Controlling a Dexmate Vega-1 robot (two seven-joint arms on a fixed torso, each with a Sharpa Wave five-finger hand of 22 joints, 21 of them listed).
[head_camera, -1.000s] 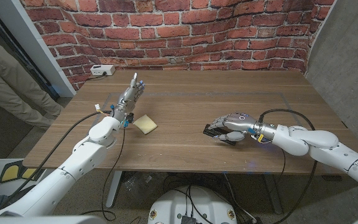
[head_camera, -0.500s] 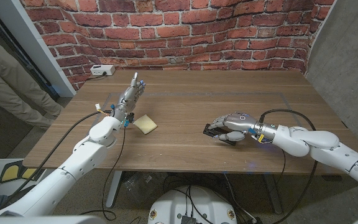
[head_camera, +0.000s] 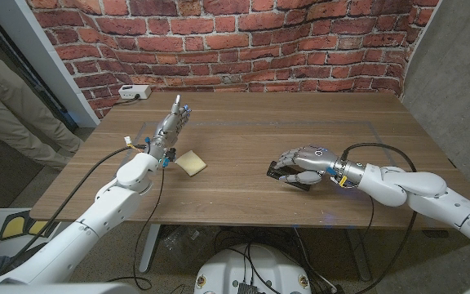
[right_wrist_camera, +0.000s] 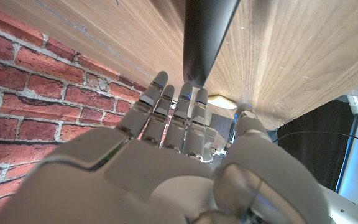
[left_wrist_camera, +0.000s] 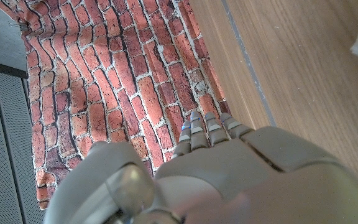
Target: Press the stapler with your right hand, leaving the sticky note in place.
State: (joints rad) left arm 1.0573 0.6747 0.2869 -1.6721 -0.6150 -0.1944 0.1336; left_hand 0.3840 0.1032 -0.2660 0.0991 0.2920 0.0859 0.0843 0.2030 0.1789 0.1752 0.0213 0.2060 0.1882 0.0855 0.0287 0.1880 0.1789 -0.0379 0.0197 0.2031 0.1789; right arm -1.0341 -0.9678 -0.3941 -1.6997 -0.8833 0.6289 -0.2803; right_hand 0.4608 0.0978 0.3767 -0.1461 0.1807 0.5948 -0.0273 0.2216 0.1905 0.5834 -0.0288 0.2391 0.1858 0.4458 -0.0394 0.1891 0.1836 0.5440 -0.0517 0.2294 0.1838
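A small white plastic box [head_camera: 135,92] is seen at the far left corner of the brown wooden desk [head_camera: 251,122], before a red brick wall [head_camera: 219,41].

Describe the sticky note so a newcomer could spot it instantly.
Start at the wooden table in front of the brick wall, then go to its left half, where the left hand is held level with fingers pointing toward the wall. Just beside that hand lies the sticky note: a small pale-yellow square, flat and light, unlike the black stapler under the right hand.
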